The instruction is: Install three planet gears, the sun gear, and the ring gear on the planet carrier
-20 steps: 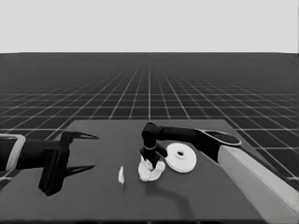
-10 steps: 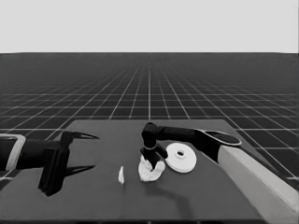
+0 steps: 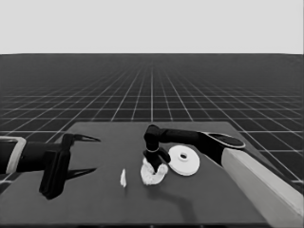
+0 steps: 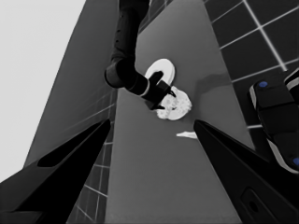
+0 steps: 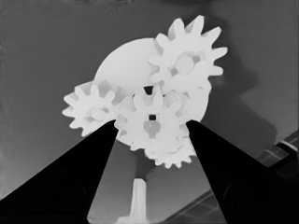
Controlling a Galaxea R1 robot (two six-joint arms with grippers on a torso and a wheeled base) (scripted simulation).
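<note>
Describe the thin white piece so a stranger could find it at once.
Start at the right gripper, which is down over the cluster of gears near the table's middle. Toward the parked left gripper from that cluster, the thin white piece stands alone. Unlike the gears and the larger round part, it is a narrow toothless sliver.

Four small white toothed gears [image 5: 150, 122], all bunched on one spot: three around the rim, one in the middle between the black fingers. Beneath them, one flat white smaller round part [image 5: 124, 63]. Just beside it, one thicker white larger round part [image 3: 184, 159] with a dark centre hole. One thin white piece [image 3: 123, 177] nearby. Two black two-fingered grippers: left gripper [image 3: 81, 154], right gripper [image 3: 156, 164]. One dark table [image 3: 223, 204].
</note>
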